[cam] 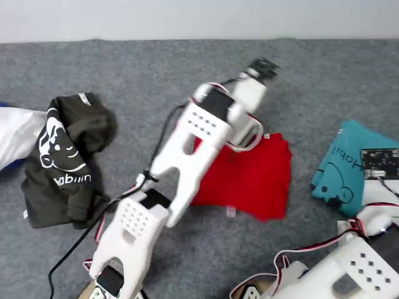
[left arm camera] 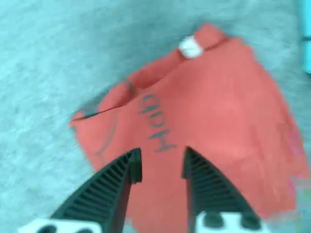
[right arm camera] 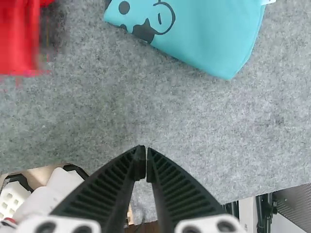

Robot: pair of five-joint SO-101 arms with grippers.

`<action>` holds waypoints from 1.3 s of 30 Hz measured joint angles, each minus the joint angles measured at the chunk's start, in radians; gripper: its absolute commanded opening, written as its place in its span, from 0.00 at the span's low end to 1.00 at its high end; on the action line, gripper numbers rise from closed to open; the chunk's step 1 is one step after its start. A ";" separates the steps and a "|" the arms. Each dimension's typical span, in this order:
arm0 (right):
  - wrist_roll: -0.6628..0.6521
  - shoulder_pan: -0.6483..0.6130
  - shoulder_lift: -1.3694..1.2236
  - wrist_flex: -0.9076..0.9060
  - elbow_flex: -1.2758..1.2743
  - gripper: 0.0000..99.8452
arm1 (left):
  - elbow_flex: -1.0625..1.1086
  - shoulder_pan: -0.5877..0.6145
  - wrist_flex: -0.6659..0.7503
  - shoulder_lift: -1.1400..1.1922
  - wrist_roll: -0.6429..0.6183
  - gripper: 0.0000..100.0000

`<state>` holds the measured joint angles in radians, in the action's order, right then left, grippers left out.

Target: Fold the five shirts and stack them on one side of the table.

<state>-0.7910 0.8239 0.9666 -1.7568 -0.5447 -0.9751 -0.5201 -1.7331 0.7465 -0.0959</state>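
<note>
A red shirt [cam: 255, 177] lies partly folded in the middle of the grey table, with a small white tag [left arm camera: 190, 47] at its edge. My left arm [cam: 199, 137] stretches out over it. The left gripper [left arm camera: 161, 166] hangs just above the red shirt [left arm camera: 218, 111] and is open with nothing between its fingers. A teal shirt [cam: 343, 168] with a dark print lies folded at the right. My right gripper [right arm camera: 144, 156] is shut and empty over bare felt, a little short of the teal shirt [right arm camera: 199, 29]. At the left lies a crumpled dark shirt [cam: 65, 165].
A white and blue shirt [cam: 15, 140] lies at the far left edge. The right arm [cam: 355, 265] occupies the near right corner. Cables trail beside both arm bases. Bare grey felt [cam: 156, 75] runs along the far side.
</note>
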 measured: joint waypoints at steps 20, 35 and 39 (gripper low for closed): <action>0.311 -0.414 -0.204 0.000 0.158 0.01 | 0.391 0.471 0.000 -0.396 0.075 0.00; 0.612 -0.741 -0.681 0.170 0.338 0.01 | 0.833 1.048 -0.002 -0.813 0.288 0.00; 0.617 -0.746 -0.806 0.305 0.338 0.01 | 0.855 1.140 -0.002 -0.815 0.305 0.00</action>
<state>-0.1741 0.0783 0.1611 -1.4515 -0.2071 -0.1204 0.6199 -1.7346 -0.0683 0.2094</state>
